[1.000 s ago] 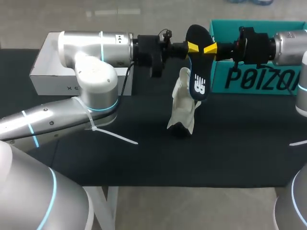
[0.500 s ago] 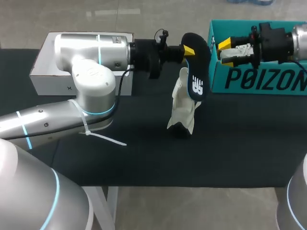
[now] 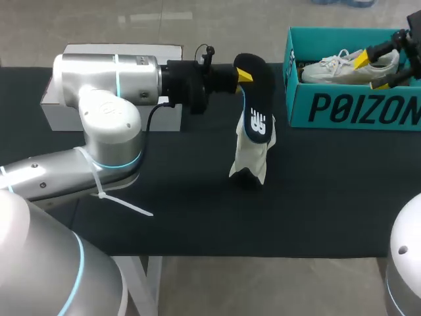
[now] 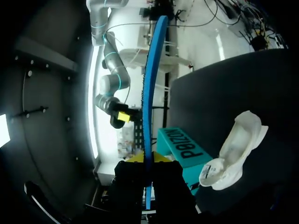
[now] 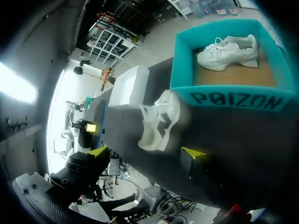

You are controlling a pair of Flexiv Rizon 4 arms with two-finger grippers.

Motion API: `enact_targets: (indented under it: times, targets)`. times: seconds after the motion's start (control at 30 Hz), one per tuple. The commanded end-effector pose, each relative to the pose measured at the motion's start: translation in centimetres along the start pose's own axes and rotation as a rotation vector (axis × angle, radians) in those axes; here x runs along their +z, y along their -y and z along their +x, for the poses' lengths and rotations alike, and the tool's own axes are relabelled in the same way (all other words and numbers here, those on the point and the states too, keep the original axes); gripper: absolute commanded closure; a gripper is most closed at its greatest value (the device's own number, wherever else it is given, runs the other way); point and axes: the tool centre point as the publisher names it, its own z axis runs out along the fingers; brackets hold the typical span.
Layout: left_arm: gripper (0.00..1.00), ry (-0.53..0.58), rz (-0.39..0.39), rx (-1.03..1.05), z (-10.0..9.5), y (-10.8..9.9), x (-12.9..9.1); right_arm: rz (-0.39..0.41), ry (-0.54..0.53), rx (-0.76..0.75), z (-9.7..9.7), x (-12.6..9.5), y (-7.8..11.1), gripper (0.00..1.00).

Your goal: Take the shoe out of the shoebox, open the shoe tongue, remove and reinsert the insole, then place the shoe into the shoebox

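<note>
Your left gripper is clamped on 1 end of the dark foam insole. Both yellow-tipped fingers pinch it from 2 sides, and its blue underside runs edge-on straight out ahead of them. The white mesh sneaker it belongs to stands tilted on the black tabletop, just beside the teal cardboard shoebox. In the head view the insole's free end overlaps the sneaker's collar, while in the left wrist view the sneaker sits off to 1 side of the insole, so I judge the 2 are apart.

Your right gripper is spread wide and holds nothing. It hovers over the shoebox, where a second white sneaker lies. An open white cardboard box sits behind your left arm.

The insole looks to be out, so reinsertion is the step in hand. To do it well:
- Turn the insole so its toe end points into the opening, blue side towards the sole.
- The sneaker looks lightly balanced and may tip when pushed, so bring your right gripper down to steady its heel or collar first.
- Feed the toe end in at a shallow angle under the tongue, then press the heel flat.
- Release only once the insole lies seated without a curl.
</note>
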Motion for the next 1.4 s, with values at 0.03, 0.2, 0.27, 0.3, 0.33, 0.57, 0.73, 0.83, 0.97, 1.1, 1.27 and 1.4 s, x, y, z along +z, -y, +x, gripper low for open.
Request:
enact_targets:
  times: [0.03, 0.2, 0.27, 0.3, 0.33, 0.57, 0.73, 0.83, 0.97, 1.1, 1.27, 1.4]
  targets:
    - [1.00, -0.003, -0.006, -0.003, -0.1, 0.8, -0.4, -0.033, -0.059, 0.024, -0.8, -4.9, -1.5, 0.00]
    - [1.00, 0.002, -0.007, -0.010, -0.2, 1.1, -0.3, -0.018, -0.048, 0.058, -1.5, -4.4, -2.2, 0.00]
    - [1.00, 0.001, -0.006, -0.010, -0.2, 1.1, -0.3, -0.002, -0.037, 0.075, -1.7, -4.1, -2.4, 0.00]
    - [1.00, 0.001, -0.005, -0.010, -0.3, 1.1, -0.2, 0.007, -0.044, 0.082, -1.8, -4.1, -2.4, 0.00]
    - [1.00, 0.001, -0.004, -0.009, -0.3, 1.1, -0.2, 0.010, -0.051, 0.090, -1.9, -4.1, -2.4, 0.00]
    - [1.00, 0.010, -0.003, -0.006, -0.7, 1.1, 0.1, 0.043, -0.011, 0.178, -1.7, -3.9, -2.0, 0.00]
    - [1.00, 0.017, 0.000, -0.016, -0.8, 1.3, 0.2, 0.024, 0.019, 0.204, -1.6, -3.8, -1.8, 0.00]
    - [1.00, 0.023, 0.002, -0.023, -0.9, 1.4, 0.2, 0.024, 0.019, 0.204, -1.6, -3.8, -1.8, 0.00]
    - [1.00, 0.031, 0.008, -0.043, -1.2, 1.7, 0.2, 0.024, 0.019, 0.204, -1.6, -3.8, -1.8, 0.00]
    - [1.00, 0.055, 0.003, -0.079, -2.1, 2.0, 0.2, 0.024, 0.019, 0.204, -1.6, -3.8, -1.8, 0.00]
    - [1.00, 0.055, 0.003, -0.079, -2.1, 2.0, 0.2, 0.024, 0.019, 0.204, -1.6, -3.8, -1.8, 0.00]
    - [1.00, 0.055, 0.003, -0.079, -2.1, 2.0, 0.2, 0.024, 0.019, 0.204, -1.6, -3.8, -1.8, 0.00]
